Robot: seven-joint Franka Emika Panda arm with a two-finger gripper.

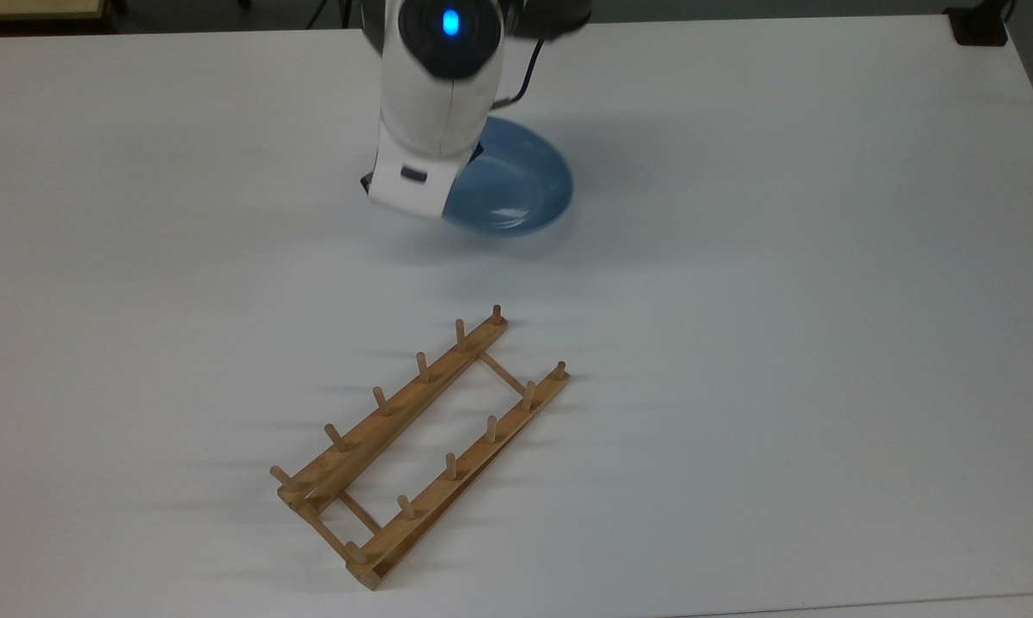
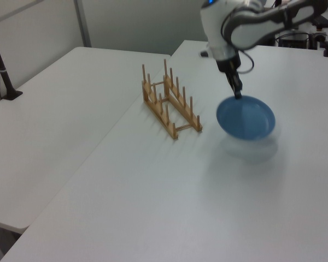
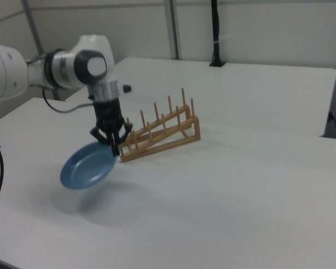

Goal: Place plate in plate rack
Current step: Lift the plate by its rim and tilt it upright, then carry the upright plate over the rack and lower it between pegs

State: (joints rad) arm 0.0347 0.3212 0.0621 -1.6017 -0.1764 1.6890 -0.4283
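Note:
The blue plate (image 1: 516,184) hangs tilted above the white table, casting a shadow beneath it. My gripper (image 2: 238,94) is shut on the plate's (image 2: 246,117) rim at its upper edge. In the right view the gripper (image 3: 115,147) points down and pinches the plate (image 3: 87,168) on the rim nearest the rack. The arm's white hand covers the fingers in the top view. The wooden plate rack (image 1: 394,405) stands with nothing in it, nearer the top view's bottom edge. The rack (image 2: 161,117) is to the plate's left in the left view, and the rack (image 3: 162,137) is just behind the gripper in the right view.
The white table (image 1: 740,343) is wide and bare around the rack. A second white table with a black post (image 2: 0,60) adjoins it on the left view's left. A black base (image 1: 980,26) sits at the top view's upper right corner.

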